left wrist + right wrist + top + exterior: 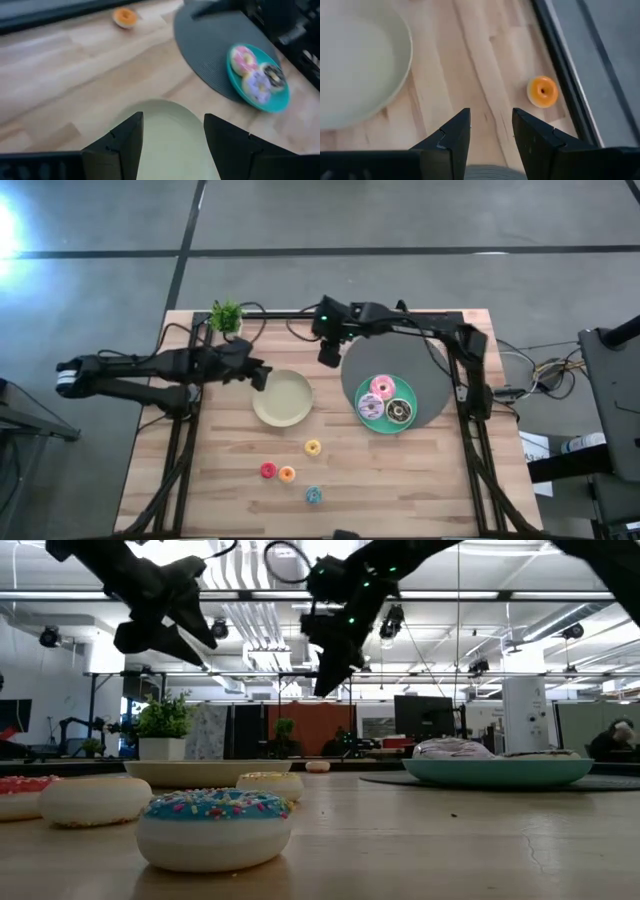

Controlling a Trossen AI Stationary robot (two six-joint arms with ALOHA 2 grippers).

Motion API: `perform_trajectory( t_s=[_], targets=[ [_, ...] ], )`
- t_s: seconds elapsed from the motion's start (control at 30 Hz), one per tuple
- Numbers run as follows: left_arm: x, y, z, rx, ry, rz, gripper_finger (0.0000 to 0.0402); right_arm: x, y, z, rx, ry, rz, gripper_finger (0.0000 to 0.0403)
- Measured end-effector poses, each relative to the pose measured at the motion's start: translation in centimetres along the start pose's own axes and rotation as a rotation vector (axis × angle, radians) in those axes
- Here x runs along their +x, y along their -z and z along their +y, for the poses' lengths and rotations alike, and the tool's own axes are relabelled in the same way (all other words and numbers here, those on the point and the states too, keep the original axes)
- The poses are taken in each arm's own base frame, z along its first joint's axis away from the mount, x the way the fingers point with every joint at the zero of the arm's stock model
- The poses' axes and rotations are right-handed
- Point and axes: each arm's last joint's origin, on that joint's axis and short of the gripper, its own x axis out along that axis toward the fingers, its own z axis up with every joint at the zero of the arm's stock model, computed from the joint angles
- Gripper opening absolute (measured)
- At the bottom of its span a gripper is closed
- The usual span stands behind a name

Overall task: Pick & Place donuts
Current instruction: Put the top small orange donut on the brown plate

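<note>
Three larger donuts, pink [381, 387], white-lilac [370, 407] and chocolate [399, 412], lie on a teal plate [409, 426]. Mini donuts rest flat on the wood: yellow [312, 447], red [268, 470], orange [287, 474] and blue [314, 496]. Another orange mini donut [542, 91] sits by the table's far edge. My left gripper [258, 375] hovers open over the left rim of the empty cream plate [282, 398]. My right gripper [328, 357] hangs open above bare wood between the cream plate and the grey mat, with the far orange donut just beyond its fingers.
A round grey mat [430, 375] lies under the teal plate on the table's right half. A small potted plant [227, 317] stands at the far left corner. Cables run along the far edge. Bare wood lies around the mini donuts toward the near edge.
</note>
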Motion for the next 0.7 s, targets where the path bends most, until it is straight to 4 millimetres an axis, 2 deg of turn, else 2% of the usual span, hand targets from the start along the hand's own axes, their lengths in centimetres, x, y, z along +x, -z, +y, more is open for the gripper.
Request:
perform_trajectory(
  t_s=[0.13,0.27,0.47,0.7],
  targets=[
    [0.0,-0.8,1.3,-0.038,-0.023,-0.017,0.0183,2.6,-1.0,-0.8,-0.131,-0.007,0.083,0.0137],
    [0.0,-1.5,1.9,-0.033,-0.036,-0.049,0.0183,5.2,-1.5,-3.0,-0.172,0.024,0.113,0.0135],
    [0.2,-2.2,2.3,-0.048,-0.048,-0.088,0.0183,8.1,-1.0,-6.0,-0.166,0.013,0.154,0.0126],
    [0.5,-2.7,2.8,-0.058,-0.068,-0.113,0.0183,10.3,-0.4,-7.0,-0.154,0.008,0.179,0.0116]
  ],
)
